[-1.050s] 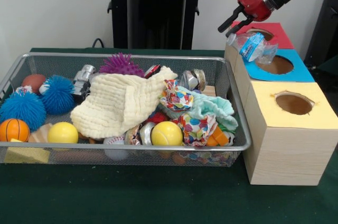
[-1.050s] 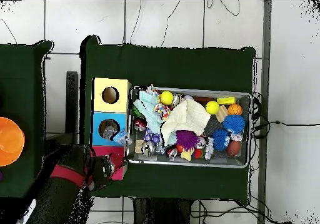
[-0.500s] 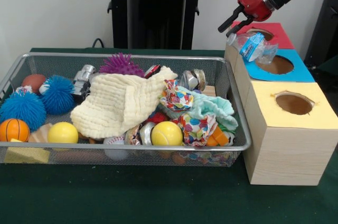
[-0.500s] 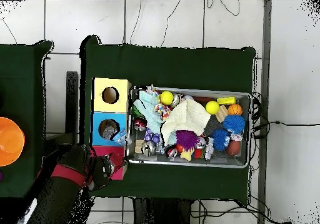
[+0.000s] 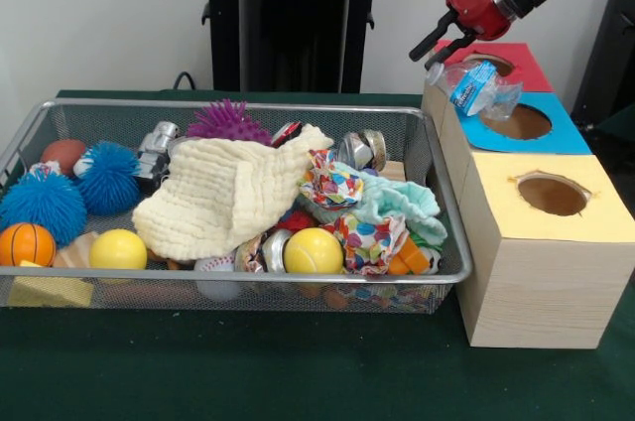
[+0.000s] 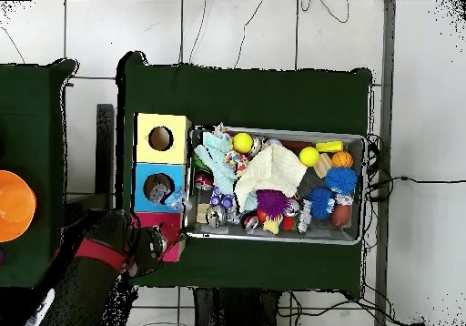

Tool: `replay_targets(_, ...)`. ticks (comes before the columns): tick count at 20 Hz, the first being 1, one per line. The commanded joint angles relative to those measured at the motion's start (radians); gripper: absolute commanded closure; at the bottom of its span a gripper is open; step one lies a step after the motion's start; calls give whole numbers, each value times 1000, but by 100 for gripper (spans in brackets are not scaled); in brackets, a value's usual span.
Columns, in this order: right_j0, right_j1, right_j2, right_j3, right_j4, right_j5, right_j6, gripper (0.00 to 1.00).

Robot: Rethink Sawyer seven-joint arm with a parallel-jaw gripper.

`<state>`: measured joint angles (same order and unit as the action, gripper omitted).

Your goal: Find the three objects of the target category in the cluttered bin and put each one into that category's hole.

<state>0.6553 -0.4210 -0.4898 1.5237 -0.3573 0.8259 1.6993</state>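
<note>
Nothing has shifted over the last second; the crushed bottle (image 5: 474, 86) lies on the blue box (image 5: 556, 135) rim, released; gripper (image 5: 444, 42) above it, jaws narrowly apart, empty; the drop looks incomplete.

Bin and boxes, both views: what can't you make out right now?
- Red box hole: front view, crushed bottle covers part of it; overhead, arm covers it.
- Gripper: whether it touches the bottle, unclear in both views.
- Bin items under the cream cloth: hidden.
- Box interiors: dark.
</note>
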Motion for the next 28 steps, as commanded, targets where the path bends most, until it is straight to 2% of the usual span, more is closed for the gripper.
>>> replay_targets(1, -35, 34, 124, -65, 88, 46, 183, 0)
replay_targets(11, -31, 49, 125, -106, 98, 55, 191, 0)
replay_targets(28, -1, 98, 104, -221, 88, 172, 224, 0)
